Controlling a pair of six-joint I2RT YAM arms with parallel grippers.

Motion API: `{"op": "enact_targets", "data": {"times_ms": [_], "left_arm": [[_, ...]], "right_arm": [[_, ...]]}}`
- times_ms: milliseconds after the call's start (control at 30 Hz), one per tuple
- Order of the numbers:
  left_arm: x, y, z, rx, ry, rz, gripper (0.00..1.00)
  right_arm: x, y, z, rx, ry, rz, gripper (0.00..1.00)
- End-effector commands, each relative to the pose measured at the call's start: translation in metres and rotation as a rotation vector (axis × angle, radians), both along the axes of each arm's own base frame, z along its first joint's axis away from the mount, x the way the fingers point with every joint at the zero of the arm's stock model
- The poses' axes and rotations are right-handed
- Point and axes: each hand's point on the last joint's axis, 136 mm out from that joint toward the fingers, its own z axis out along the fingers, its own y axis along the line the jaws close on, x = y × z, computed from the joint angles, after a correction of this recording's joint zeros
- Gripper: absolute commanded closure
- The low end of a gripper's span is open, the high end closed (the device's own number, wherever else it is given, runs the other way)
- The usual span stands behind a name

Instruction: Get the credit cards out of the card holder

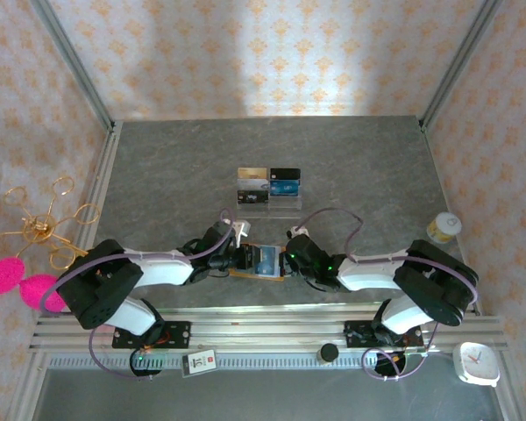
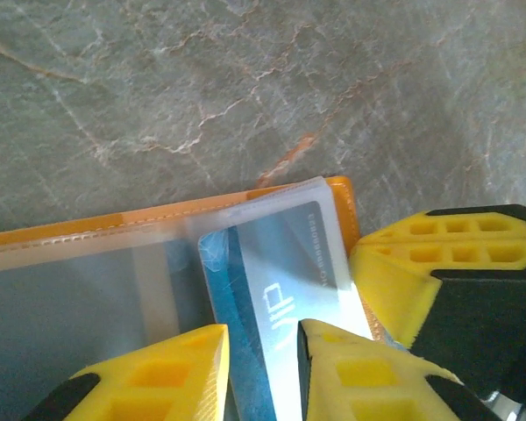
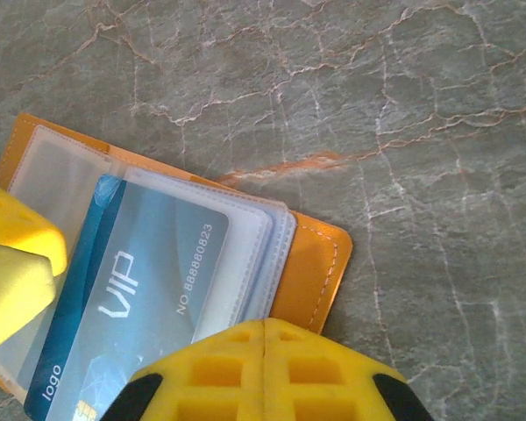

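Grey table [image 1: 158, 175]: left gripper [image 2: 261, 333], slightly parted, over blue card [image 2: 272, 263] in card holder [image 3: 320, 263]; right gripper [image 3: 263, 324] closed.

Grey marble-veined worktop [image 1: 158, 175], flat. At lower centre of frame: card holder [image 1: 259, 260] lying open, orange cover down. At centre, above it and apart: clear stand [image 1: 269, 197]. Near right edge, mid-height: small yellow-white jar [image 1: 443, 228].

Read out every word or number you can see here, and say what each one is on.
"VIP": on the light blue card in the card holder.
"NO.88880823": same card, beside "VIP".
"logo": same card, on its dark blue edge stripe.
Cards on the clear stand: print too small to read.
Small white tag: too small to read.
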Motion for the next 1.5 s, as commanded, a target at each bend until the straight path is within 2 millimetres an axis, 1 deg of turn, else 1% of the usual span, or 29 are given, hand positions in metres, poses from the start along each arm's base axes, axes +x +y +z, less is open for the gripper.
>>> {"op": "enact_targets", "data": {"times_ms": [0, 67, 233, 367, 500, 567, 600, 633, 733, 800, 900, 1000, 1167, 1233, 1267, 1300, 1333, 1400, 1467], "left_arm": [[0.008, 0.005, 0.0, 0.05, -0.019, 0.03, 0.72], [0.01, 0.009, 0.0, 0.057, -0.025, 0.047, 0.71], [0.006, 0.0, -0.009, 0.029, 0.017, 0.018, 0.71], [0.004, -0.008, -0.008, -0.027, 0.029, 0.004, 0.72], [0.002, -0.005, -0.005, -0.035, 0.026, 0.015, 0.82], [0.001, -0.004, -0.004, -0.043, 0.025, 0.018, 0.86], [0.0, -0.004, -0.004, -0.05, 0.03, 0.019, 0.89], [-0.001, -0.005, -0.003, -0.065, 0.031, 0.018, 0.89], [-0.001, -0.004, -0.005, -0.084, 0.043, 0.034, 1.0], [0.0, 0.003, -0.006, -0.085, 0.039, 0.073, 1.0], [0.003, 0.016, -0.001, -0.095, 0.012, 0.124, 1.0], [0.003, 0.02, 0.007, -0.094, -0.016, 0.123, 1.0], [0.004, 0.02, 0.022, -0.118, -0.058, 0.117, 1.0], [0.002, 0.014, 0.028, -0.154, -0.056, 0.089, 1.0], [0.001, 0.008, 0.031, -0.178, -0.056, 0.067, 0.96], [0.0, 0.005, 0.031, -0.183, -0.051, 0.056, 0.81], [0.001, 0.005, 0.03, -0.177, -0.049, 0.06, 0.75], [0.003, 0.006, 0.029, -0.173, -0.053, 0.074, 0.72], [0.005, 0.006, 0.033, -0.178, -0.065, 0.079, 0.69]], "right_arm": [[-0.001, -0.009, -0.012, -0.041, 0.017, -0.01, 0.98], [-0.001, -0.008, -0.01, -0.038, 0.014, -0.007, 0.98], [-0.002, -0.006, -0.01, -0.033, 0.017, 0.003, 0.98], [-0.003, -0.002, -0.011, -0.021, 0.027, 0.018, 0.98], [-0.004, -0.003, -0.013, -0.021, 0.032, 0.008, 0.99], [-0.004, -0.004, -0.013, -0.022, 0.031, 0.007, 0.99], [-0.003, -0.004, -0.013, -0.024, 0.03, 0.004, 0.99], [-0.004, -0.004, -0.013, -0.021, 0.031, 0.006, 0.99], [-0.004, -0.005, -0.013, -0.023, 0.031, 0.002, 0.99], [-0.003, -0.007, -0.014, -0.03, 0.028, -0.007, 1.0], [-0.002, -0.011, -0.014, -0.045, 0.025, -0.023, 1.0], [-0.003, -0.015, -0.016, -0.054, 0.029, -0.036, 1.0], [-0.002, -0.019, -0.015, -0.056, 0.022, -0.051, 1.0], [-0.003, -0.014, -0.009, -0.032, 0.01, -0.03, 1.0], [-0.003, -0.01, -0.005, -0.012, 0.004, -0.008, 0.99], [-0.004, -0.007, -0.003, 0.0, 0.0, 0.007, 0.99], [-0.003, -0.006, -0.001, 0.0, -0.006, 0.011, 0.99], [-0.001, -0.006, 0.003, -0.013, -0.019, 0.014, 0.98], [-0.001, -0.005, 0.012, 0.004, -0.04, 0.028, 0.93]]}}
